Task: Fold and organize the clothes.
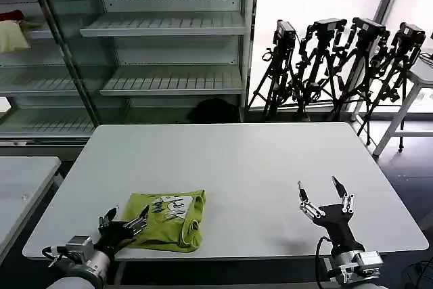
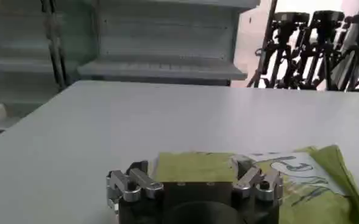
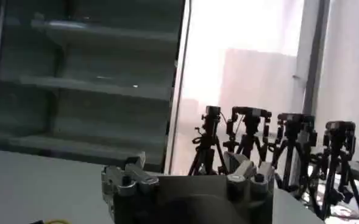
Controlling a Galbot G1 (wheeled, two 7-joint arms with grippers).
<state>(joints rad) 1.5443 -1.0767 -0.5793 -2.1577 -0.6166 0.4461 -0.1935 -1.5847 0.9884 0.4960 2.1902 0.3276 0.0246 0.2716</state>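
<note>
The clothes are one lime yellow-green T-shirt (image 1: 168,219), folded into a rough square with its white print facing up, lying near the front left of the white table (image 1: 230,167). My left gripper (image 1: 124,224) stands open low at the shirt's front left corner, fingers spread. In the left wrist view the shirt (image 2: 301,181) lies just beyond that gripper (image 2: 193,175), its edge between the spread fingers (image 2: 128,182). My right gripper (image 1: 323,198) stands open above the table's front right, well away from the shirt, fingers pointing forward. The right wrist view shows this gripper (image 3: 188,171) with nothing between its fingers.
A metal shelving rack (image 1: 162,25) stands behind the table, with a cream-and-red cloth bundle (image 1: 12,33) on a shelf at far left. Several black tripods (image 1: 338,65) stand at the back right. A second table (image 1: 20,184) is at the left and another (image 1: 421,76) at the right.
</note>
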